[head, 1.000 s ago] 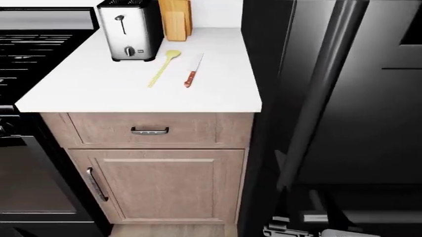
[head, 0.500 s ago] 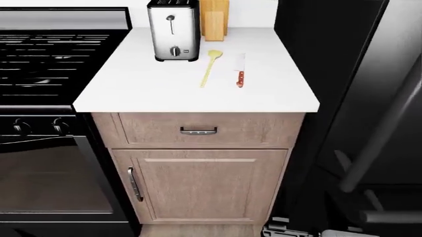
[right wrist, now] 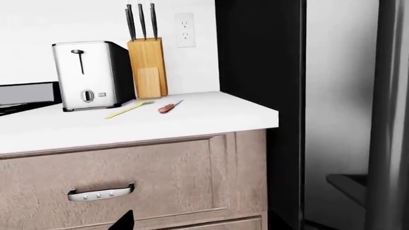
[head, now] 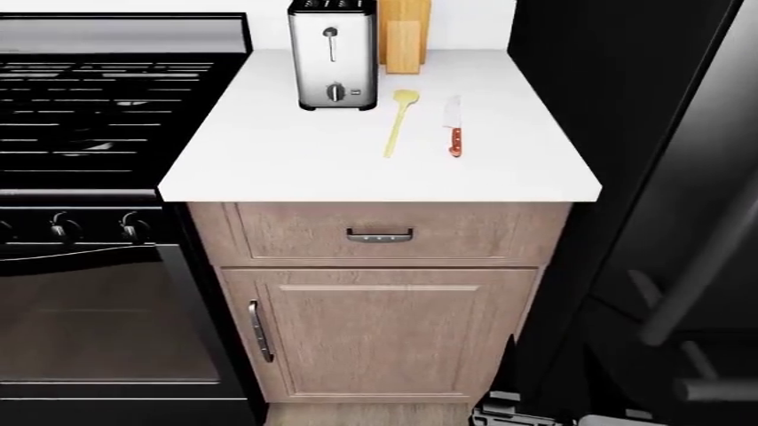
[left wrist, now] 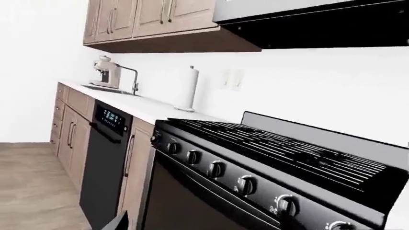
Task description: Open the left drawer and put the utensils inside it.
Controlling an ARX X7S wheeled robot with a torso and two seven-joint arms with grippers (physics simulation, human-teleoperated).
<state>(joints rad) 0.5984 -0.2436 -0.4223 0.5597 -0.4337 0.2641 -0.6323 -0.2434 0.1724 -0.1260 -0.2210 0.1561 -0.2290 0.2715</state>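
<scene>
Lining up: head view now faces the left drawer (head: 379, 233) almost square on; a second ago the cabinet sat further left in frame with the fridge filling more of the right, so the base or head has shifted to centre it.
Meaning: approach looks nearly done, reach for the handle (head: 379, 235) is likely next; drawer still closed.
Spatula (head: 399, 122): on the white table (head: 296, 169), handle pointing toward the front edge, untouched.
Knife (head: 454, 129): just beside the spatula on its right, apart from it, red-brown handle nearest the robot.
Other items: toaster (head: 334, 53) and knife block (head: 406, 35) at the back of the table, stove (head: 95, 106) to the left.
Left pincer: two dark tips at the frame edge, apart; left wrist view only looks along the stove knobs (left wrist: 217, 168) toward the far cabinets, no task item in it.
Right pincer: two dark tips at the frame edge in the right wrist view, wide apart, nothing seen held.
Right wrist extra: drawer front (right wrist: 128, 177) and handle (right wrist: 101, 192) close and level, black-handled knives (right wrist: 142, 19) in the block, which the head view crops.
</scene>
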